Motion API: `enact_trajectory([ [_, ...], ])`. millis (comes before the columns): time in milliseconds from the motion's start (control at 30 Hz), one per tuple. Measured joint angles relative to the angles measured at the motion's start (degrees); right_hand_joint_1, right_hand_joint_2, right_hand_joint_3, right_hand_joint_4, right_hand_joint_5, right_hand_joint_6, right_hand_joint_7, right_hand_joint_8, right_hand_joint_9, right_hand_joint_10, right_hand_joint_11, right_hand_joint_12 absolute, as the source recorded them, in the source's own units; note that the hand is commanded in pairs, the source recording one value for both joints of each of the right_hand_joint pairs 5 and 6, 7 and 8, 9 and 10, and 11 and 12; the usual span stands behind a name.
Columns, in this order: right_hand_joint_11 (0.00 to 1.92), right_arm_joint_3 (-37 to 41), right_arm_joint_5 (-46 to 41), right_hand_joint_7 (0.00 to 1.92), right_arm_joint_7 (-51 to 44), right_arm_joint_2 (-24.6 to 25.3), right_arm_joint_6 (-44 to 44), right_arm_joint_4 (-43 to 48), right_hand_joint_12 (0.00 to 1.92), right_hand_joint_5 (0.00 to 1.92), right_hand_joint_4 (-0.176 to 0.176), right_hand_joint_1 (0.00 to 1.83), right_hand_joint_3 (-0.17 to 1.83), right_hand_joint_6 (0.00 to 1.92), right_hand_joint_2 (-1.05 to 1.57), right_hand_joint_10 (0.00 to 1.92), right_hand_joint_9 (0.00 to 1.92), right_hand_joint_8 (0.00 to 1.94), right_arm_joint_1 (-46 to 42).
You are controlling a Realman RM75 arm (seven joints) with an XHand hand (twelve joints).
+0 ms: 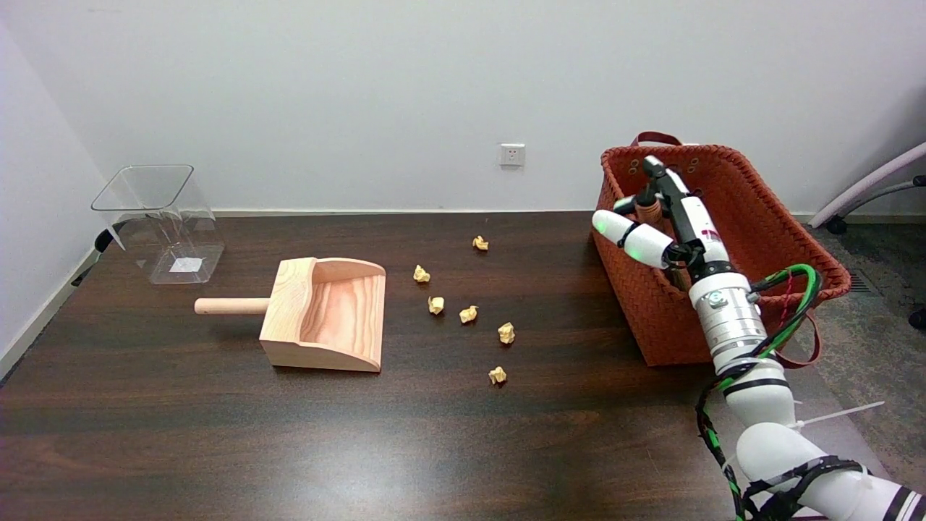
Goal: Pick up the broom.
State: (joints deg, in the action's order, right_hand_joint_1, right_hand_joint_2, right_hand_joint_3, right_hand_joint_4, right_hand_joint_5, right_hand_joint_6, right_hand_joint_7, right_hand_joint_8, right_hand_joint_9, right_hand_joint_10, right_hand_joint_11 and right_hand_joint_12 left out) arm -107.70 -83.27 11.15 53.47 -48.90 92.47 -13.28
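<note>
My right hand is over the near-left corner of the red woven basket at the worktop's right end, fingers open around a wooden handle, the broom, poking up inside the basket; rest of it is hidden by the wall. Clear bin far left holds only a small white label at the bottom. Wooden dustpan mid-worktop, tray bare. Crumpled paper scraps are scattered between dustpan and basket.

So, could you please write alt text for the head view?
The right hand reaches into a red woven basket, fingers open around a wooden handle. On the dark table lie a wooden dustpan and paper scraps.
</note>
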Motion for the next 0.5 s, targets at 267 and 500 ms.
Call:
enact_trajectory([
  [267, 0.84, -0.34, -0.41, 1.45, 0.04, 0.32, 0.12, -0.86, 0.84, 0.84, 0.000, 0.79, -0.17, 0.84, 1.12, 0.84, 0.84, 1.45, 0.47],
  [500, 1.46, -0.49, -0.50, 1.78, 0.08, 0.55, -0.37, -1.29, 1.46, 1.46, 0.000, 0.76, -0.17, 1.46, 1.23, 1.46, 1.46, 1.78, 0.72],
])
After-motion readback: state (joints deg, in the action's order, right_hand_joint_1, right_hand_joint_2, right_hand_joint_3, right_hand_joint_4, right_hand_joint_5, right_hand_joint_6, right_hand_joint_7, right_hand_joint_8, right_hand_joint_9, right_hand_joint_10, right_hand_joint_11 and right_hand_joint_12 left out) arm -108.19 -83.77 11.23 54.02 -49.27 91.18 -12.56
